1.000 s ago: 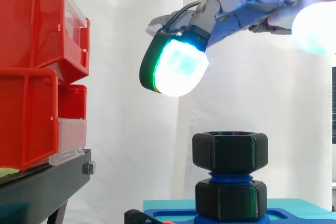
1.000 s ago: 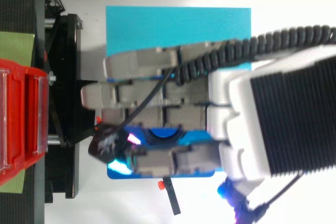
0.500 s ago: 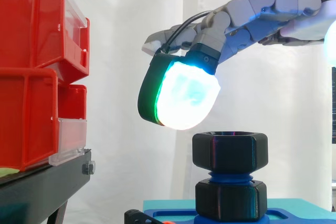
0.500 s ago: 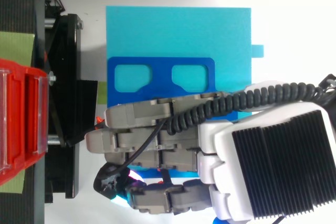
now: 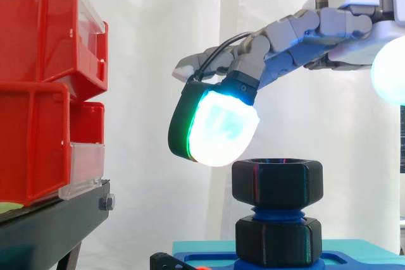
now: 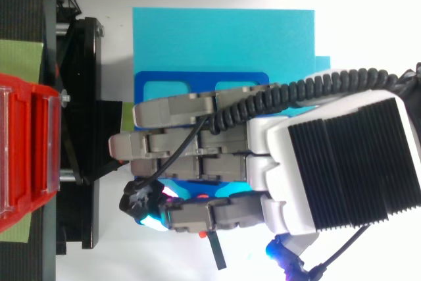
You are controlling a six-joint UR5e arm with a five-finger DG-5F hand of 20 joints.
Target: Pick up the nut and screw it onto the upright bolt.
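Red bins [image 5: 38, 80] are stacked on a black stand [image 5: 50, 226] at left. A cyan base [image 6: 223, 37] carries a blue plate [image 6: 200, 77]. The hand [image 5: 297, 36] reaches over it, fingers extended and loose, grasping nothing. One glowing fingertip [image 5: 218, 124] hangs just beside the nut's top rim; contact cannot be confirmed. The black nut [image 5: 277, 184] sits atop the upright blue bolt [image 5: 278, 212].

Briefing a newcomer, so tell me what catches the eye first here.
A glowing white-green pad of the open hand hangs close above and left of the top black nut on the blue bolt, low in the side view. Stacked red bins stand at the left edge.
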